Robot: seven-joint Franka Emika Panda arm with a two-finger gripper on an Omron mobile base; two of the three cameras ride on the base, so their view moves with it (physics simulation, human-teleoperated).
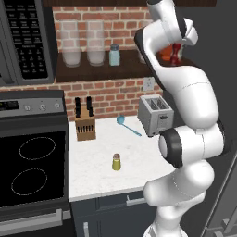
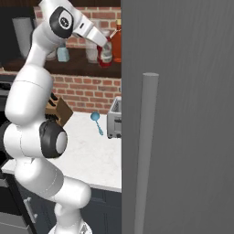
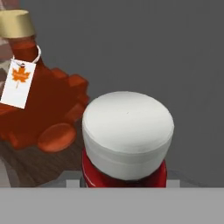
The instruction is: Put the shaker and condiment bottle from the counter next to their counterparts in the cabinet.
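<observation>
While the yellow-green shaker [image 1: 116,162] is still sitting near the counter's [image 1: 92,185] front edge, the gripper [image 2: 106,54] is clutching the ketchup bottle [image 3: 126,144] at the shelf's [image 1: 102,71] right end beside the maple-syrup flask [image 3: 39,109].

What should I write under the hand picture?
Red condiment bottle with white cap beside the orange maple flask on the shelf.

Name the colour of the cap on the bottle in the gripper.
White cap, clearest in the hand view.

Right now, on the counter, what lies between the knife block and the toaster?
A blue spoon lies between the knife block and the toaster, seen in the left base view.
</observation>
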